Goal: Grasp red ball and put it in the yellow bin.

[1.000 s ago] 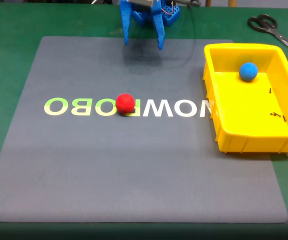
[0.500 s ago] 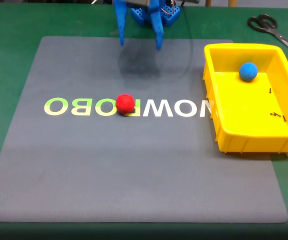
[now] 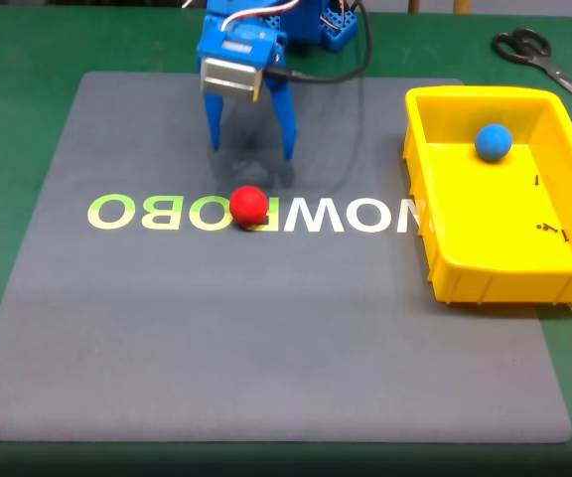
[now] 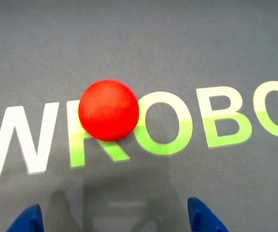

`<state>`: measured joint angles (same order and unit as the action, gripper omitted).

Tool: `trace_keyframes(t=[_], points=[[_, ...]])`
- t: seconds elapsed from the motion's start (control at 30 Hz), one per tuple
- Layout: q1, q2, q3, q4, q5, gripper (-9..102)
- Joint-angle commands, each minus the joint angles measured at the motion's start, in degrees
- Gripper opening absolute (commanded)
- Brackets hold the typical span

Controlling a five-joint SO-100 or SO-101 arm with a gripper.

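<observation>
Since the earlier frames: gripper [image 3: 251, 159] advanced from the mat's far edge toward the centre, and lowered; red ball and bin unmoved.

Item, gripper: blue, two fingers spread wide apart, holding nothing; poised just behind the red ball [image 3: 249, 205] in the fixed view; in the wrist view both fingertips [image 4: 30, 220] sit at the lower corners, ball ahead and between them.

Item, red ball: resting on the grey mat [image 3: 167, 328], on the printed lettering [image 3: 137, 212]; untouched.

Item, yellow bin [image 3: 495, 273]: at the mat's right side in the fixed view, well apart from the ball; contains a blue ball [image 3: 493, 142].

Item, scissors [image 3: 539, 55]: on the green table, beyond the bin.

Step in hand, by judgement: approach, grasp not yet made. Next move calls for further reach forward and down until the fingers straddle the ball, then closure; ball apt to roll if nudged by one finger first.
</observation>
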<state>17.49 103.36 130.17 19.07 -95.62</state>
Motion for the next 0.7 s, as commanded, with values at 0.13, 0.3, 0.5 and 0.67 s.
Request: trace_keyframes(t=[0.13, 0.3, 0.5, 0.67], points=[[-0.4, -9.1, -12.0, -1.6, 1.8, 35], [-1.4, -13.7, -16.3, -1.6, 2.7, 34], [-2.4, -18.0, -20.0, -1.6, 3.0, 34], [-3.0, -21.4, -22.2, -2.8, 3.2, 34]])
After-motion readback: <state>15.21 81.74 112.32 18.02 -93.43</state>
